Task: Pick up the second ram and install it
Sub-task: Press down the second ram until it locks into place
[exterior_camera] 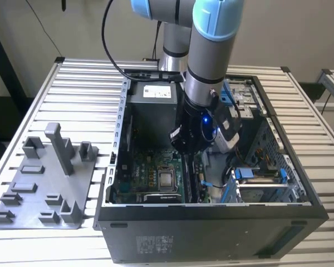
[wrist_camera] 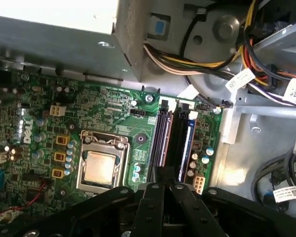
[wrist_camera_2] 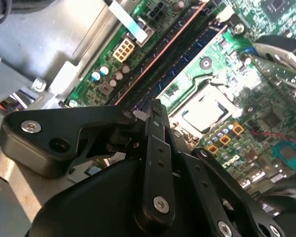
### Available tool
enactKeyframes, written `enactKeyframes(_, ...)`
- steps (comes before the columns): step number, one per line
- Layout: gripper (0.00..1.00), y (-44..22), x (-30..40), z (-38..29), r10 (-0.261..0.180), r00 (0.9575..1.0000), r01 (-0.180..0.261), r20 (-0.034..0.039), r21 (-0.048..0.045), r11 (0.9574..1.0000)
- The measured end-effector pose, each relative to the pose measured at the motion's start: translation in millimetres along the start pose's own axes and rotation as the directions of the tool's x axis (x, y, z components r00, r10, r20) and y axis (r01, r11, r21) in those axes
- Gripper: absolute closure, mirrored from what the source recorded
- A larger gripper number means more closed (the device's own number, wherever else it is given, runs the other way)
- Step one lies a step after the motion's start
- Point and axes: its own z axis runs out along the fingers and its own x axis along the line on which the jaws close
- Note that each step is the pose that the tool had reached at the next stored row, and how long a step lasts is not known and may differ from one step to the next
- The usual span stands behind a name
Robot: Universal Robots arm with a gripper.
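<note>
The end effector, fingers pressed together over the memory slots at lower centre, should push straight down (evenly, so the second ram seats level).

The bench is ribbed, pale metal with a dull sheen, and the holder tray at the exterior view's 9 o'clock is matt grey plastic. The computer case looks like dark painted sheet metal outside, with bare grey brushed steel inside. The motherboard is glossy green, and its processor lid is smooth, satin metal. The arm has smooth silver tube with glossy light-blue plastic caps; the gripper links are matt black, fastened with shiny metal screws
</note>
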Motion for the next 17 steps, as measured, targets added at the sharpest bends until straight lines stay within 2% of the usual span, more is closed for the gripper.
enactKeyframes(3,0.89,0.0,0.1,0.1,-0.049,0.9988,0.049,-0.0008,0.0032,0.9988)
enactKeyframes(6,0.89,0.0,0.1,0.0,-0.095,0.9954,0.095,-0.0014,0.0048,0.9954)
enactKeyframes(12,0.89,0.1,0.7,0.0,-0.181,0.9835,0.181,-0.0024,0.0067,0.9835)
enactKeyframes(17,0.89,0.2,1.1,0.0,-0.225,0.9744,0.225,-0.0028,0.0072,0.9744)
